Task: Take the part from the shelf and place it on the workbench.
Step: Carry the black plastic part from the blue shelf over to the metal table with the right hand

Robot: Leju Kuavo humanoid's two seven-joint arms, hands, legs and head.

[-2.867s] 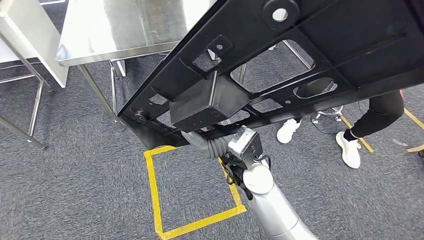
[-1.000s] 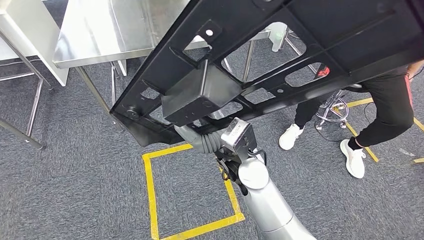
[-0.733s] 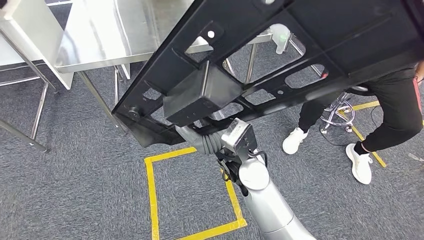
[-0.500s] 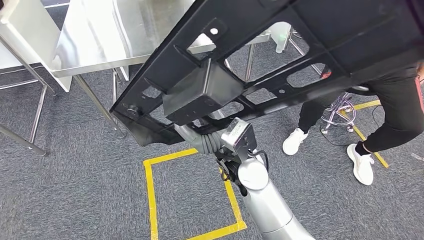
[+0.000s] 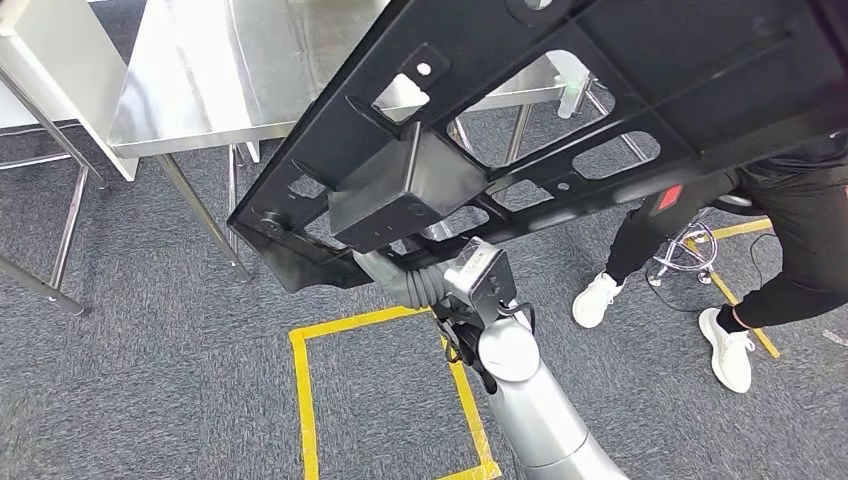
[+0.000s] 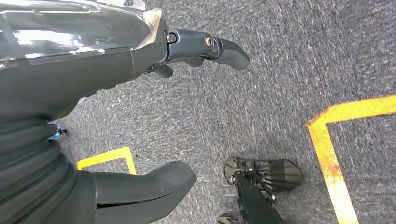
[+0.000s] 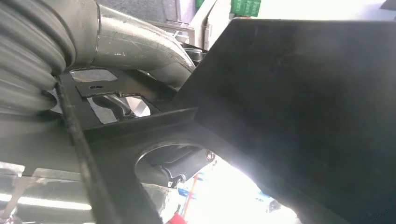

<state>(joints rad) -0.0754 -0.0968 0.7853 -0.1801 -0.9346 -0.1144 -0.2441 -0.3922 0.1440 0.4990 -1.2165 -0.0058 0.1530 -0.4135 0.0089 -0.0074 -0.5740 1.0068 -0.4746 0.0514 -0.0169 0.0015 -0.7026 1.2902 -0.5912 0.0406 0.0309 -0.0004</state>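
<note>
The part (image 5: 560, 110) is a large black frame with cut-outs and a box-shaped block on its underside. It is tilted across the upper head view, its low end at the left. My right hand (image 5: 388, 272) grips it from below near that block, with my silver forearm rising from the bottom edge. In the right wrist view the grey thumb (image 7: 135, 46) lies against the black part (image 7: 289, 93). The steel workbench (image 5: 200, 80) stands ahead, partly hidden by the part. My left hand (image 6: 84, 79) hangs over the carpet, fingers apart, holding nothing.
A person in black trousers (image 5: 790, 260) and white shoes stands close at the right, by a stool base (image 5: 690, 245). A yellow tape square (image 5: 302, 400) marks the grey carpet below my arm. A second steel table (image 5: 40, 60) stands at the far left.
The whole view has shifted, so the camera has moved. The workbench reaches further across the picture behind the part. The person has not stepped. My right hand keeps its hold on the part.
</note>
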